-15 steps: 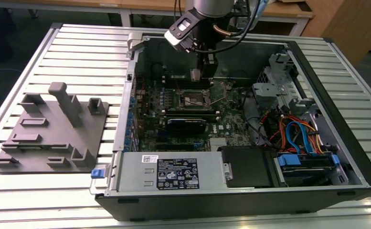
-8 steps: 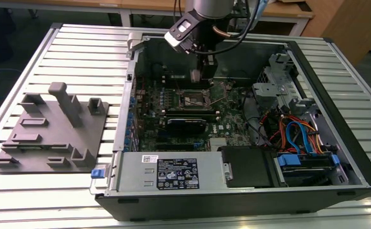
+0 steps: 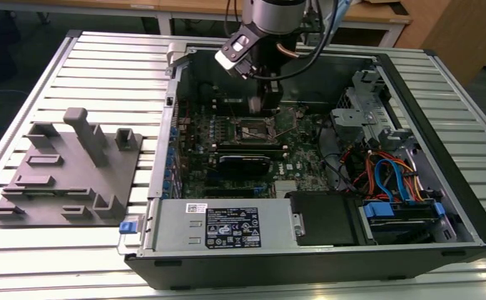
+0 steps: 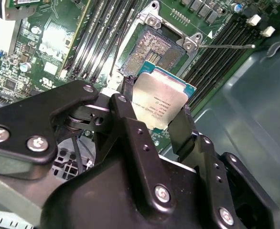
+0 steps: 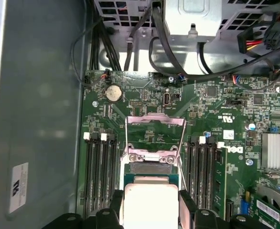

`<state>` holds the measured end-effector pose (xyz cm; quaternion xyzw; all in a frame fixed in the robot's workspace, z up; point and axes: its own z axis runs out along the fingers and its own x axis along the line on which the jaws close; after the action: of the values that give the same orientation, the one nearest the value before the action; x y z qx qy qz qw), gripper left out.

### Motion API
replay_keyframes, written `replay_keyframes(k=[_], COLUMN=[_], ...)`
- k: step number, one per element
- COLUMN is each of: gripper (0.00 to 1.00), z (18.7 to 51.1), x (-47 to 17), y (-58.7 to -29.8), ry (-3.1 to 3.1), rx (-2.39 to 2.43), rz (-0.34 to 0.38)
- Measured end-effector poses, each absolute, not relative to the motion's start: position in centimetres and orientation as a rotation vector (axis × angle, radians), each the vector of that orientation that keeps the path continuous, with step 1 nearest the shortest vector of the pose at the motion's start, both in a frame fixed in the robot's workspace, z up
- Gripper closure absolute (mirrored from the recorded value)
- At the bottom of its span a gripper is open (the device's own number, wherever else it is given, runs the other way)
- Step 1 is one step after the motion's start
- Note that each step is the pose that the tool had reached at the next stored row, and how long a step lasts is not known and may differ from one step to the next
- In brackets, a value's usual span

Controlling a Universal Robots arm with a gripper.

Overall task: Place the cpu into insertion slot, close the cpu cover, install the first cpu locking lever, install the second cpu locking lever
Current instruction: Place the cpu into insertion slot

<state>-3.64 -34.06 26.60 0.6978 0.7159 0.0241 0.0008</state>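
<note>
Silver-topped, the cpu (image 4: 161,102) is clamped between the black fingers of the gripper (image 4: 156,114), held close over the insertion slot (image 4: 152,50) and not yet seated. In the first wrist view the cpu cover (image 5: 155,119) is swung open beyond the slot. The open computer case (image 3: 309,265) lies on the worktop (image 3: 101,56).

A ribbed silver metal surface (image 3: 84,62) of long slats spans the scene. Beyond its far edge stand light wooden desks (image 3: 197,6), with a wooden panel (image 3: 464,31) on the exterior view's right. Dark grey floor (image 3: 5,81) lies on the exterior view's left.
</note>
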Motion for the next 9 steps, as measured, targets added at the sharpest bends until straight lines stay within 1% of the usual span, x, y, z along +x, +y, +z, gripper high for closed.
replay_keyframes(k=[9], gripper=[0.46], z=[25.56], x=[-3.65], y=[-34.08], ry=[2.296], rx=[2.142], rz=[0.076])
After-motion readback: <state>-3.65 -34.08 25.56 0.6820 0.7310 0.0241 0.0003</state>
